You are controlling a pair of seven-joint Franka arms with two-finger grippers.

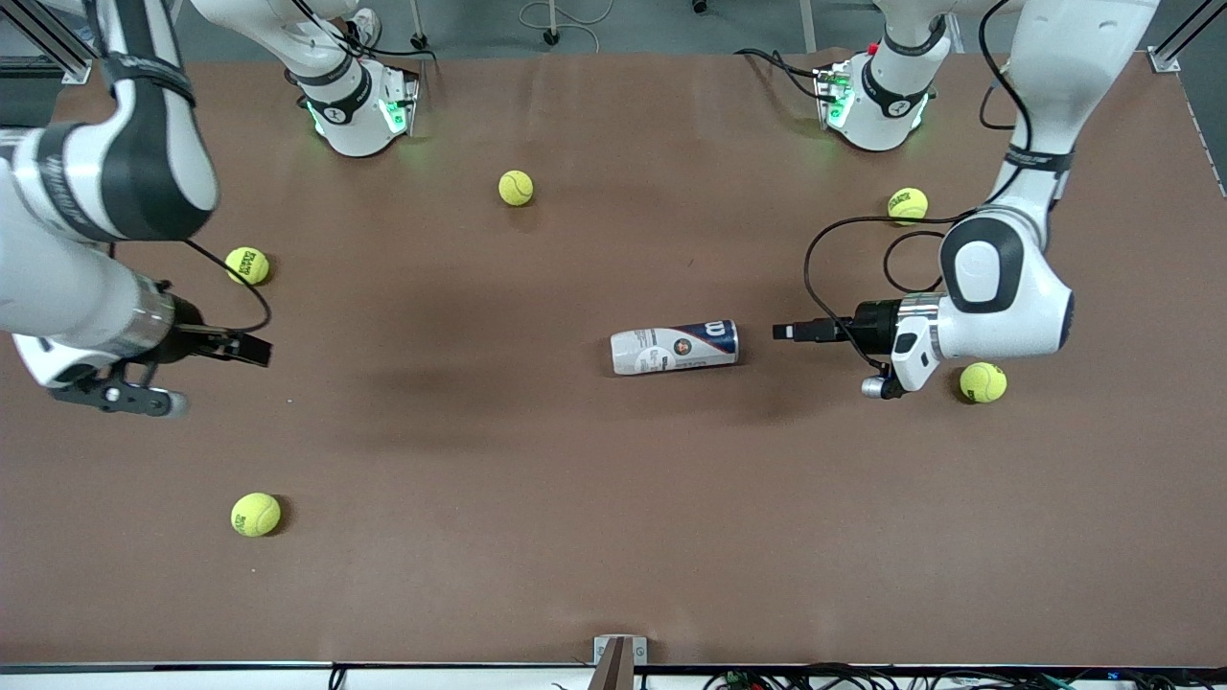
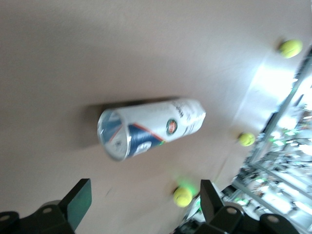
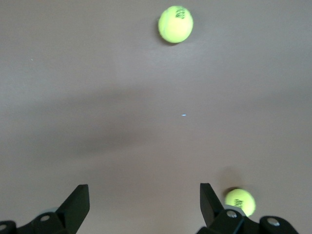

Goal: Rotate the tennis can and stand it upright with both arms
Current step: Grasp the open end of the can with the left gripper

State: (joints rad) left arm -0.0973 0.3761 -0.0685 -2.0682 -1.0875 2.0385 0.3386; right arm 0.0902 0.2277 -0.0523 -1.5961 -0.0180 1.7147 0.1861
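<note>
Tennis can (image 1: 675,347) lying on its side near the middle of the brown table (image 1: 537,537), its long axis running between the two arms' ends; dark-blue, metal-rimmed end toward the left arm, white end toward the right arm. Left gripper (image 1: 788,332) level with the can's blue end and near it but apart, fingers spread and empty; in the left wrist view the can (image 2: 148,128) sits ahead of the two fingers (image 2: 78,200), not yet between them. Right gripper (image 1: 251,350) near the right arm's end of the table, well apart from the can, likewise spread wide with nothing held; its wrist view shows only bare table and two tennis balls (image 3: 175,24). Five tennis balls lie scattered about, one (image 1: 983,381) just beside the left wrist.

Likely risks, as judged from this layout: a round can on a smooth surface is apt to roll or skid if one finger touches before the other, so an off-centre approach by the left gripper could push it away rather than capture it. A pinch at the extreme end may let the can pivot and slip during tilting. The right arm, far off, cannot yet steady the other end. The ball beside the left wrist could be knocked by the arm
</note>
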